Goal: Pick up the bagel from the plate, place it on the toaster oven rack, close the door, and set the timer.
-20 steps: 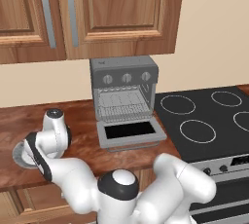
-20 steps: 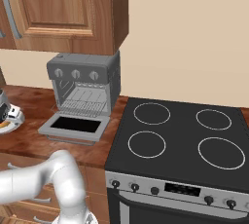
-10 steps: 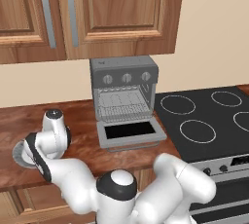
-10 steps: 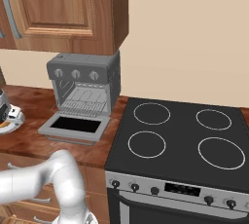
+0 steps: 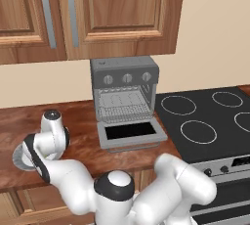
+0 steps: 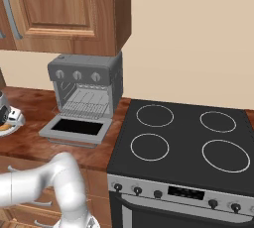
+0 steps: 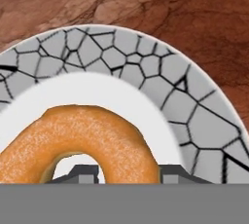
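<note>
1. While the arm bends low over the left end of the wooden counter (image 5: 83,121), the plate (image 7: 194,116) lies flat on that counter, its white centre ringed by a grey cracked-stone rim.
2. On the plate's white centre lies the bagel (image 7: 73,135), a golden-orange ring with a pale hole, flat and touching the plate.
3. From the left base view a sliver of the plate's rim (image 5: 18,156) shows behind the arm's wrist; from the right base view its edge (image 6: 12,123) shows at the far left of the counter, with a trace of orange on it.
4. Well to the right of the plate stands the toaster oven (image 5: 124,75), grey with three knobs across its front.
5. Its door (image 5: 131,132) hangs fully down, lying flat on the counter with the dark glass window facing up.
6. Inside the cavity the toaster oven rack (image 5: 124,107) is a silver wire grid spanning the full width, with nothing on it.
7. Beside the oven to the right is a black stove top (image 6: 183,138) with four ring burners.
8. In the hand view the gripper (image 7: 129,174) sits right at the bagel: one fingertip (image 7: 82,173) is in the hole, the other (image 7: 175,174) is outside the ring's outer edge.
9. So the jaws straddle one side of the ring, its orange band between them.
10. Whether the pads already press the bagel or stand just off it cannot be told.
</note>
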